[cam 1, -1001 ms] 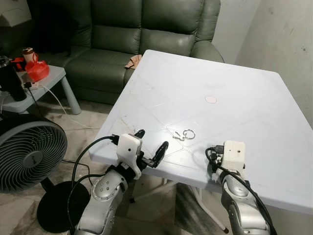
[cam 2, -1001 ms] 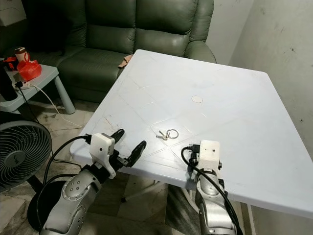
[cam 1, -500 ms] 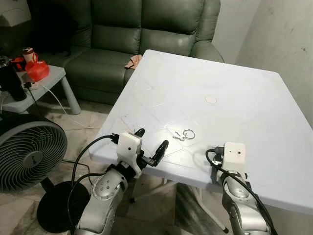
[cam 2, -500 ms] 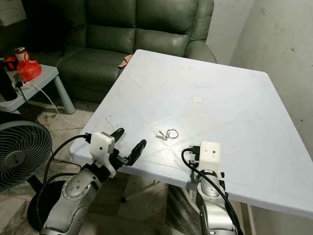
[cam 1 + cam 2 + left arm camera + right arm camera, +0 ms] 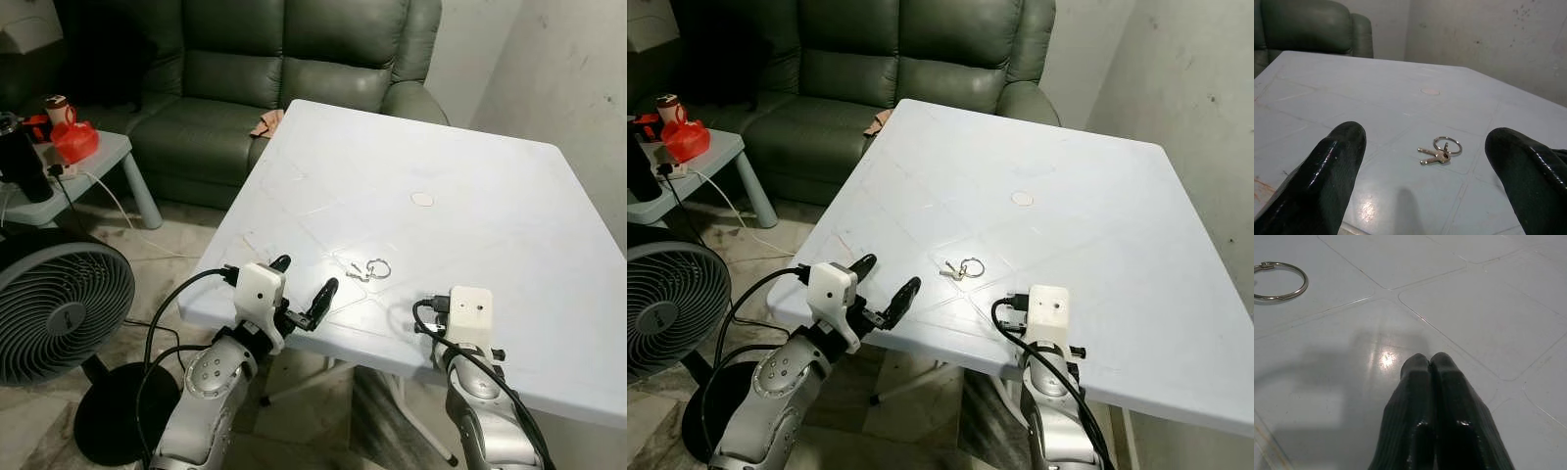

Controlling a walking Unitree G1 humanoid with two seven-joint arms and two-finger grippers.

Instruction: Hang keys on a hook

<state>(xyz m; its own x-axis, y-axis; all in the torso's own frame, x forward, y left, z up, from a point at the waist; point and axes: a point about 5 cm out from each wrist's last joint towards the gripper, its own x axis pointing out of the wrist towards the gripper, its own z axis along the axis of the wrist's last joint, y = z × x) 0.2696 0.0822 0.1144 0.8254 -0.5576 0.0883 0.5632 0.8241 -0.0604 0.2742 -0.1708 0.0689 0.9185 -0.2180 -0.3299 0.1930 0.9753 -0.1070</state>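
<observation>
A small bunch of keys on a metal ring (image 5: pixel 368 269) lies flat on the white table (image 5: pixel 470 196), near its front edge. In the left wrist view the keys (image 5: pixel 1441 152) rest a short way ahead, between the two spread fingers. My left gripper (image 5: pixel 302 292) is open at the table's front left edge, left of the keys and apart from them. My right gripper (image 5: pixel 1430 363) is shut with nothing in it, low over the tabletop; its white wrist block (image 5: pixel 468 313) sits at the front edge, right of the keys. The key ring (image 5: pixel 1276 281) shows off to one side of its fingers.
A small round mark (image 5: pixel 422 199) lies mid-table. A green sofa (image 5: pixel 294 69) stands behind the table. At the left stand a floor fan (image 5: pixel 54 308) and a low side table (image 5: pixel 93 162) with a red bag and a dark bottle. A bare wall (image 5: pixel 578 88) runs along the right.
The right wrist block has shifted slightly toward the table's front edge. The left gripper has risen slightly; the keys have not moved.
</observation>
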